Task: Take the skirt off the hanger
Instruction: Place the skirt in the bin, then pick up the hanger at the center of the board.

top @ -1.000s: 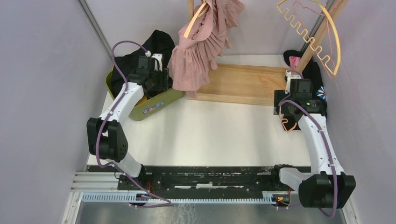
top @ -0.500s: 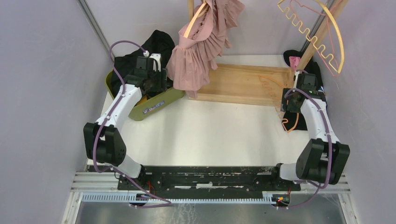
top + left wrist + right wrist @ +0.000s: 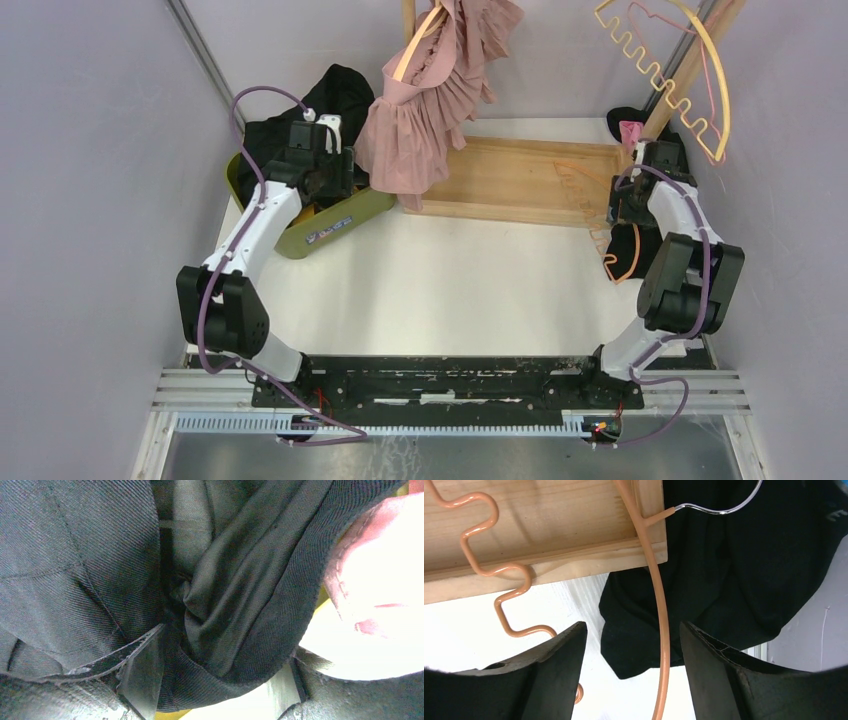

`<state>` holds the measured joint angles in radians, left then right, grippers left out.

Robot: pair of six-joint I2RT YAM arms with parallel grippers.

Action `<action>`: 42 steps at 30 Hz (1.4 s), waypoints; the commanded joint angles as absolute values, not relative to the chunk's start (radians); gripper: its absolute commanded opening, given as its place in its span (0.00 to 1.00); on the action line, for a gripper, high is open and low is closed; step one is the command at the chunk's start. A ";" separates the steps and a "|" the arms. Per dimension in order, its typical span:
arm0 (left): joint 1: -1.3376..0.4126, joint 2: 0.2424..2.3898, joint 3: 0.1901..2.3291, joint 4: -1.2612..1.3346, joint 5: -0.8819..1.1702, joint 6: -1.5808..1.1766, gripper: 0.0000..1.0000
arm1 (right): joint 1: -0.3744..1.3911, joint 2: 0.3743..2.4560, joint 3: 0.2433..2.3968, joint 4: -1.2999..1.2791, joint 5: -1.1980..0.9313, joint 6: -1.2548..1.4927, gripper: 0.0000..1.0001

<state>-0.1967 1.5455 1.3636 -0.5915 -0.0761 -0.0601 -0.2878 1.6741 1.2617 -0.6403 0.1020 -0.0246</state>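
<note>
— Since the right arm folds its elbow back and moves up the right side of the top view within the last second, where is the right gripper [image 3: 631, 630] now?

— Over the spare hanger [image 3: 659, 605] that lies across the corner of the wooden base [image 3: 549, 530] and the black cloth [image 3: 734, 570]. Its jaws are apart, with the hanger's orange bar running up between them, untouched on either side.

— And the left gripper [image 3: 325, 170]?

— It has hardly shifted. It sits at the upper left of the top view, over the bin [image 3: 340, 215]. In the wrist view its jaws stand wide apart, with dark cloth [image 3: 240, 580] bunched in the gap. No pinch on that cloth is visible.

— Where is the skirt [image 3: 420, 120]?

— At the upper centre of the top view, pink and pleated, draped on its own hanger [image 3: 415, 45]. The hem falls to the left end of the wooden base, just right of the left gripper. Neither gripper touches it.

— What does the change mean for the task?

— Little progress, as judged. The skirt is not yet off its hanger, and the right arm's move brings it to a hanger that carries nothing. The left gripper is the nearer one, and both stand free to take hold.
</note>
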 commanded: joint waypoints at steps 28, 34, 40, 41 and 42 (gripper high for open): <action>-0.187 1.557 1.397 -0.557 -0.069 -0.019 0.72 | -0.289 1.390 1.064 -0.587 0.008 0.102 0.02; -0.189 1.528 1.382 -0.552 -0.030 -0.027 0.71 | -0.102 1.302 1.076 -0.682 0.073 0.037 0.02; -0.191 1.494 1.348 -0.549 -0.002 -0.042 0.68 | 0.000 1.247 1.066 -0.737 0.149 0.054 0.02; -0.192 1.489 1.343 -0.550 -0.004 -0.043 0.68 | 0.012 1.234 1.074 -0.741 0.146 0.053 0.02; -0.194 1.485 1.341 -0.553 -0.012 -0.043 0.68 | 0.023 1.221 1.088 -0.742 0.137 0.045 0.02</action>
<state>-0.1913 1.5417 1.3521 -0.5835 -0.0269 -0.0601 -0.0097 1.3014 1.0500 -0.7406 0.0948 0.0441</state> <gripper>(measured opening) 0.686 0.081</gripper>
